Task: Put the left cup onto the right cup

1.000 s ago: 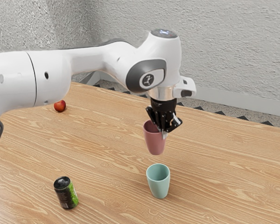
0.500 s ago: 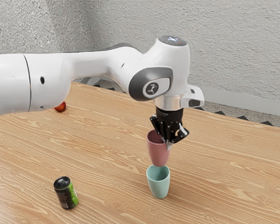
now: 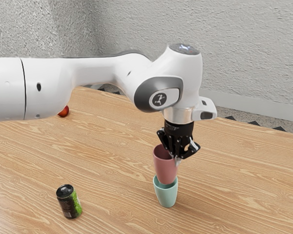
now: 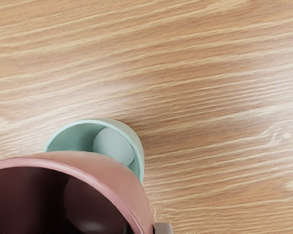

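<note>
Pink cup (image 3: 164, 163) hangs upright from the jaws, which pinch its rim on one side. Its base sits just inside the mouth of the teal cup (image 3: 165, 192) standing on the table (image 3: 244, 175). In the wrist view the teal cup (image 4: 95, 141) looks a touch off-centre, so I'd centre first, lower straight and gently, and let go only once it seats.

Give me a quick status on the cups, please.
Fingers shut on pink cup. Its base just inside teal cup's rim. Green can well aside, no obstruction.
</note>
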`<control>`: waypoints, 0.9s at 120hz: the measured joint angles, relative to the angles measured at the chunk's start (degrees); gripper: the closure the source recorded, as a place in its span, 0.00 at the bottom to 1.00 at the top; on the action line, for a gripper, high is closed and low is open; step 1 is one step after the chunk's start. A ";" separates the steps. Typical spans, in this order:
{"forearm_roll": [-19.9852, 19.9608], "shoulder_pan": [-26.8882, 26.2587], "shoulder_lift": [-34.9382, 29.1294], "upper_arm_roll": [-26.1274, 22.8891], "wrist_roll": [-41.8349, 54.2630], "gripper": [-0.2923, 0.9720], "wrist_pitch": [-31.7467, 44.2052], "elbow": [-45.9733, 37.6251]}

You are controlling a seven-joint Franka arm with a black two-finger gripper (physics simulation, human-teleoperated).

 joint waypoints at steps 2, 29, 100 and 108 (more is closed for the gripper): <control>0.00 0.01 0.00 0.00 -0.14 0.85 -0.01 -0.03; 0.23 0.03 0.13 -0.01 -1.68 0.85 0.03 -0.12; 1.25 0.58 2.37 0.12 -3.81 0.85 0.59 0.66; 1.26 0.67 2.74 0.15 -3.93 0.85 0.61 0.78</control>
